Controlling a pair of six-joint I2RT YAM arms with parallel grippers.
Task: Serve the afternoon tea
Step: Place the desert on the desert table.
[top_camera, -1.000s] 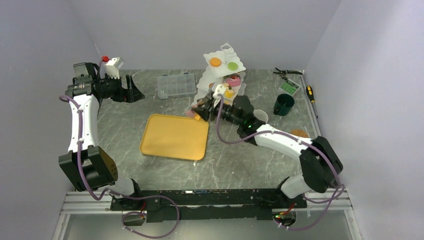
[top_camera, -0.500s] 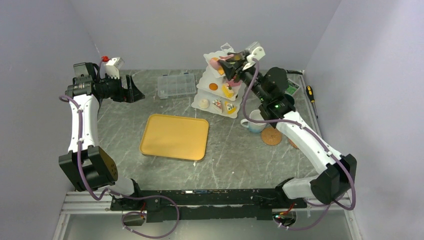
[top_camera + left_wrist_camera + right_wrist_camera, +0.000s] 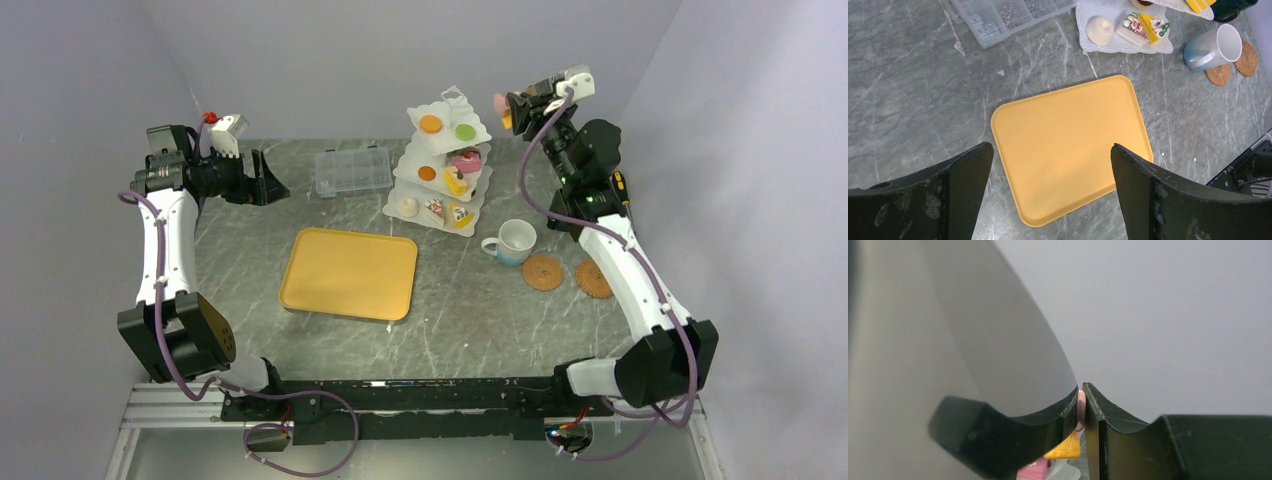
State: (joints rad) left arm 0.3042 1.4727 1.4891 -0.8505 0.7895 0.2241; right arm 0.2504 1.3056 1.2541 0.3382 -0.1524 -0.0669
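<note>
The left end effector [image 3: 271, 180] hangs above the far-left part of the grey marbled table [image 3: 470, 320], its two black fingers spread wide with nothing between them. Its wrist view looks down on the flat yellow rectangular tray [image 3: 1068, 150], which lies bare.

The right arm is lifted high at the back right. Its end effector [image 3: 514, 105] is closed on thin pink plastic tongs [image 3: 1081, 412], level with the top of the white three-tier scalloped stand [image 3: 447, 108] and just to the right of it. A small yellow-orange toy piece [image 3: 1066, 449] shows at the tongs below the fingers; what kind of pastry it is cannot be told.

The stand is on the table behind the tray. Its top tier holds an orange round biscuit [image 3: 431, 124] and a green round biscuit [image 3: 465, 131]. The middle tier carries a pink cake slice and a yellow cake slice [image 3: 458, 183]. The bottom tier holds a cream round bun [image 3: 408, 206] and two decorated cake slices [image 3: 446, 213].

The white mug [image 3: 516, 240] stands upright to the right of the stand, just beside one of two round cork coasters [image 3: 543, 272] and not on it. The dark-green mug [image 3: 1230, 6] is farther back. A clear plastic compartment box [image 3: 352, 170] lies left of the stand.
</note>
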